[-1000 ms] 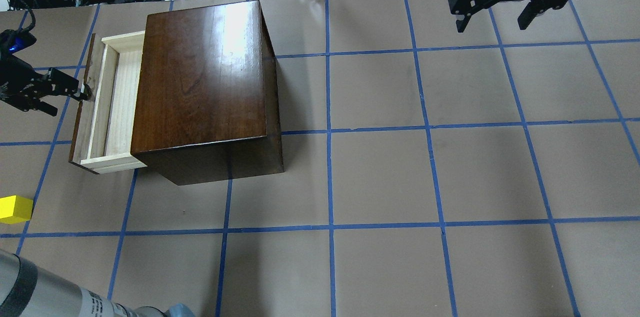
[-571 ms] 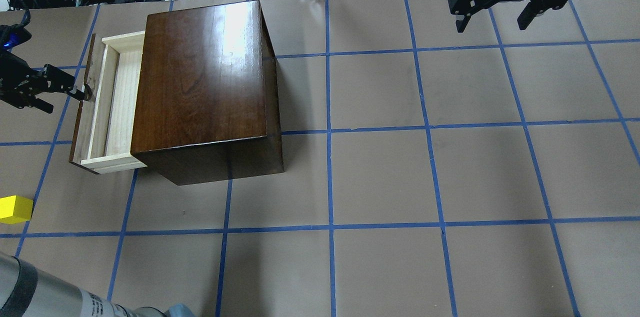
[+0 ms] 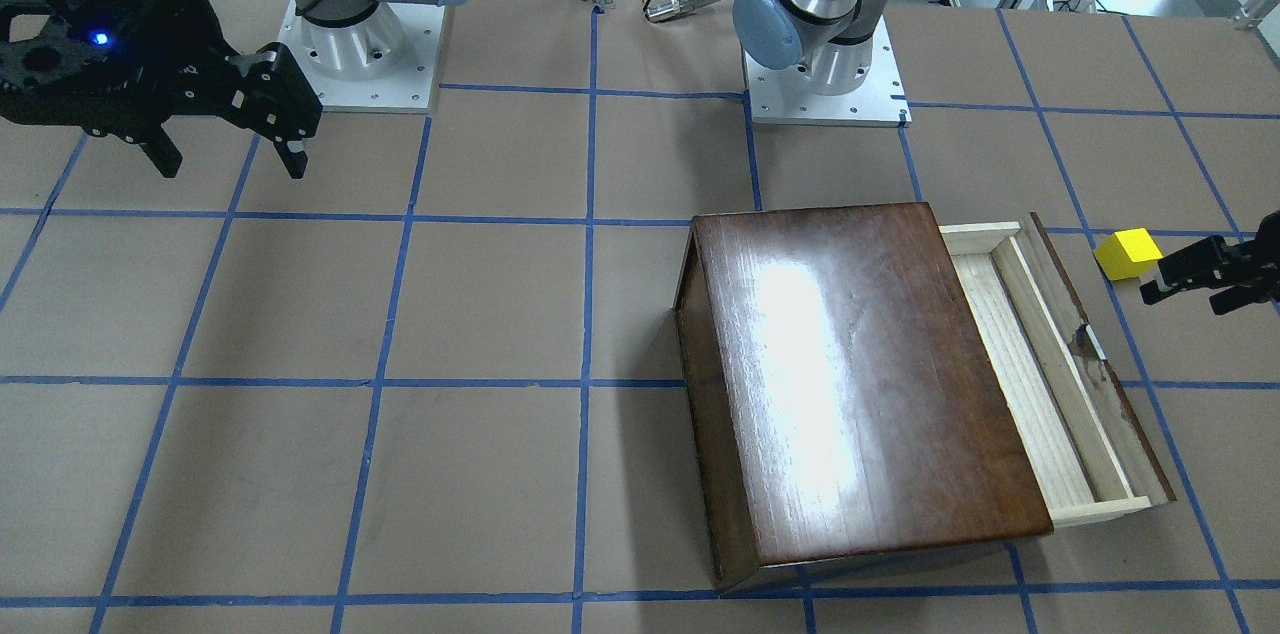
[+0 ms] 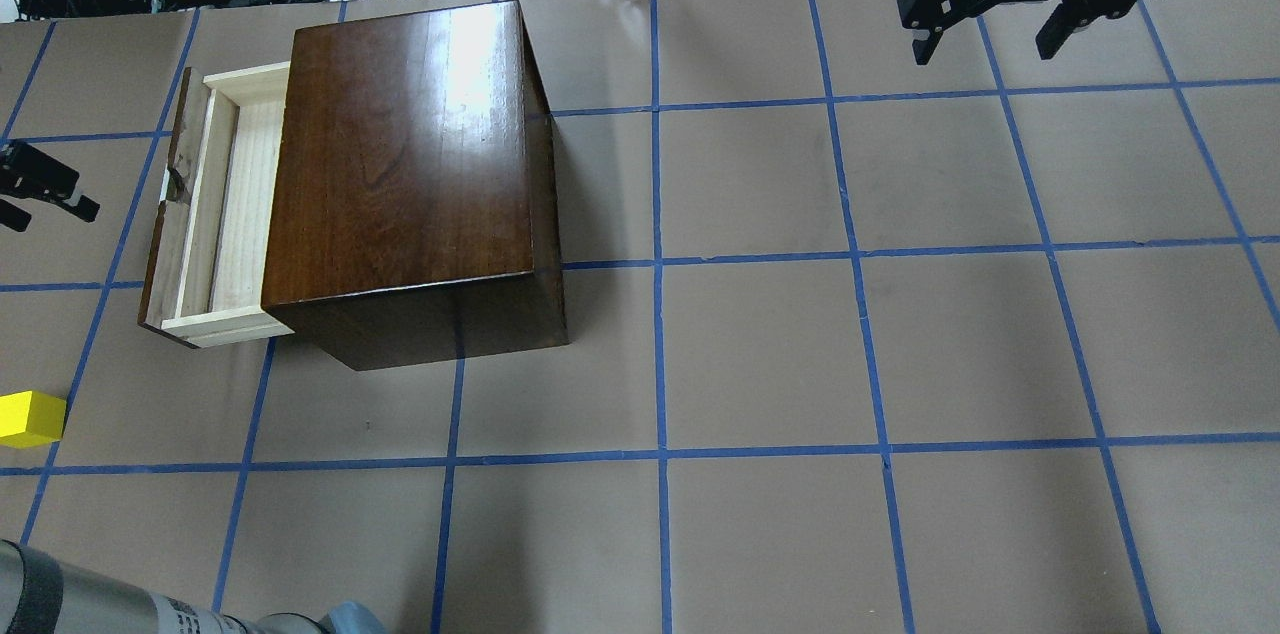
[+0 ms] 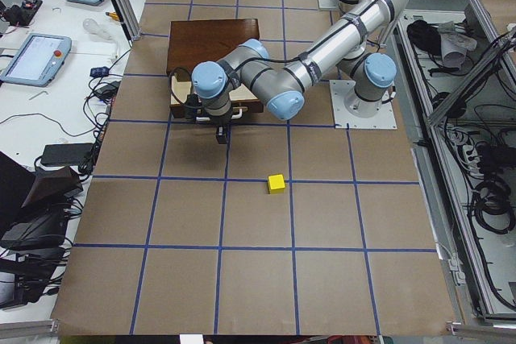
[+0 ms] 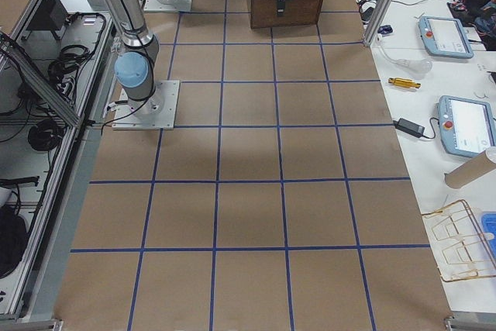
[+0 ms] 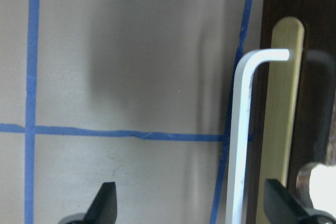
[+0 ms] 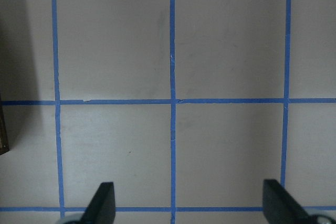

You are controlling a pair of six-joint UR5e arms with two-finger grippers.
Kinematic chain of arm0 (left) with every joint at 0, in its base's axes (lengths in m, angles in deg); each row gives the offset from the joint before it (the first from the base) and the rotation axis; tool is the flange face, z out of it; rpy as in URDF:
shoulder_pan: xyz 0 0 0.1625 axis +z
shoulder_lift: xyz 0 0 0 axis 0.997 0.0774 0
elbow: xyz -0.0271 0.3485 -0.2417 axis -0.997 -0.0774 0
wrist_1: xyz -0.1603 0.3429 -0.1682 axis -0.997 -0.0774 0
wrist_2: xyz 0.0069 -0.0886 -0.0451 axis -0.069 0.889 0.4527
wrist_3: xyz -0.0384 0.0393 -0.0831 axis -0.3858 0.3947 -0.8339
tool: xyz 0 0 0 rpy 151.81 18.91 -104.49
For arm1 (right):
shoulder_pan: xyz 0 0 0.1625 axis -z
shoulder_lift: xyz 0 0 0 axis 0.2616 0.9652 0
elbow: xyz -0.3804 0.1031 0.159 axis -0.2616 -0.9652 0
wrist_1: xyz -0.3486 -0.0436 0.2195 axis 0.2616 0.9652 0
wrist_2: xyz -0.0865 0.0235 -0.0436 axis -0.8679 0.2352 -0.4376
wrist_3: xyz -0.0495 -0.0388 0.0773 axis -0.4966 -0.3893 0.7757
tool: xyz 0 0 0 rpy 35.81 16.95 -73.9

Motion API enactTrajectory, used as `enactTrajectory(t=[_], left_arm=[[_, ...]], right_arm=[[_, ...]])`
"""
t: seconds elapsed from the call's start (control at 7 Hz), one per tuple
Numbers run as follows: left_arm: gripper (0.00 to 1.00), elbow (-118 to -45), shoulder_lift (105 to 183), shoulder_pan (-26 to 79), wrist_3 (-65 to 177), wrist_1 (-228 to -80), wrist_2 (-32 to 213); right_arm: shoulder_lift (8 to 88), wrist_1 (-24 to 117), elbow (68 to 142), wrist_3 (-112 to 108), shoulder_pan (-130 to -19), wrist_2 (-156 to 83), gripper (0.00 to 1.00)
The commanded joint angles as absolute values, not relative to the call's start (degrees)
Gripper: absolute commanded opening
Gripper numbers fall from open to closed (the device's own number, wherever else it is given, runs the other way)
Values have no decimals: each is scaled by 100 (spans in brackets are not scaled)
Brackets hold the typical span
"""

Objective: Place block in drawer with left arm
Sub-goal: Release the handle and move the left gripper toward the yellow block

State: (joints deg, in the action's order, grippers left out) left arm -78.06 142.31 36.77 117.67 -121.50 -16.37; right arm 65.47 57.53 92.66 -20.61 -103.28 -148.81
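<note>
The left gripper [image 7: 190, 203] is now drawn back off the handle [image 7: 239, 129] of the opened drawer [image 4: 225, 204], jaws apart; the block [image 4: 30, 417] must next be grasped

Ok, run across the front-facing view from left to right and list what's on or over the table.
right gripper → wooden box → drawer, pulled open → block → left gripper

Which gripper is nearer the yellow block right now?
The left gripper, open beside the front of the drawer, close to the block. The right gripper hangs at the table's opposite end, far from both.
</note>
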Motion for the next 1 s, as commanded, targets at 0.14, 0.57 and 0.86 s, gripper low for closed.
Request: enactTrajectory(t=[0.14, 0.57, 0.86], left_arm=[[100, -8657, 13743, 4370, 14353, -12075, -2091], [100, -9581, 13504, 5101, 16817, -11262, -2441], [100, -10249, 13434, 5093, 18605, -10050, -2619]], right_arm=[[6539, 5753, 9266, -2061, -10332, -14874, 100], [6539, 5753, 9266, -2061, -10332, -14883, 100], [6539, 5753, 9266, -2061, -10323, -14883, 100]])
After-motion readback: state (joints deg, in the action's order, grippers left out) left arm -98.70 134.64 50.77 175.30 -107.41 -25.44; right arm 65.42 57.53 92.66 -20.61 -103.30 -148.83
